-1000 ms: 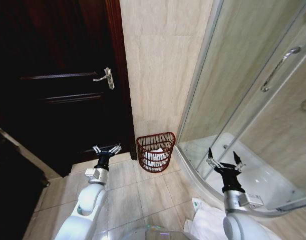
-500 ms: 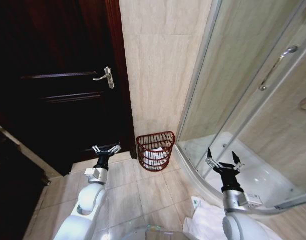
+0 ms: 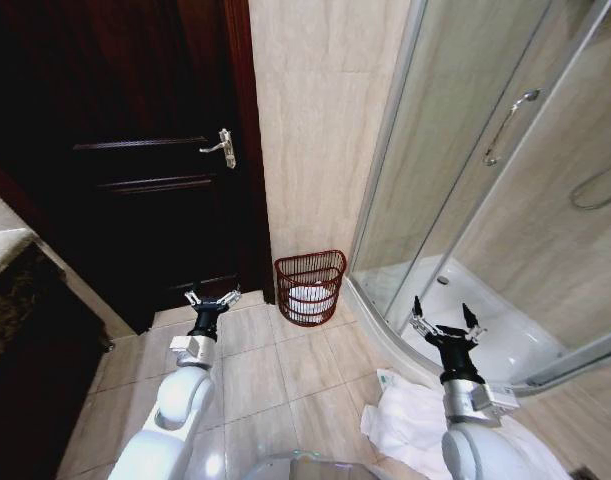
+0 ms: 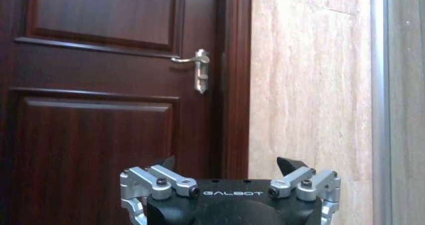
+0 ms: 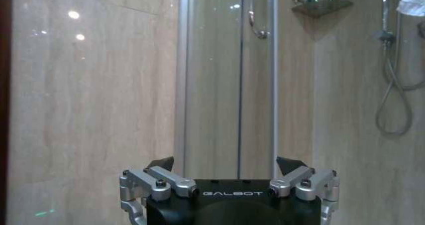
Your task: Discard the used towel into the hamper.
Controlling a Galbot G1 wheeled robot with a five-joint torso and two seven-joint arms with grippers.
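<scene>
Standing on the tiled floor (image 3: 285, 375) against the foot of the beige wall (image 3: 315, 130), the hamper (image 3: 310, 287) is seen between the dark wooden door (image 3: 135, 170) and the curved edge of the shower enclosure (image 3: 465, 200). Something white is visible inside it through the open weave. A crumpled white towel (image 3: 410, 425) is found on the floor near the shower's edge, just beside the right arm and well apart from the hamper. The left gripper (image 3: 211, 297) is held raised above the floor in front of the door, its jaws spread and empty; in the left wrist view the same gripper (image 4: 229, 164) is pointed at the door below the door handle (image 4: 197, 68). The right gripper (image 3: 444, 316) is held over the shower's edge, jaws likewise released with nothing between them, and is pointed at the glass panels in its own wrist view (image 5: 226, 163).
</scene>
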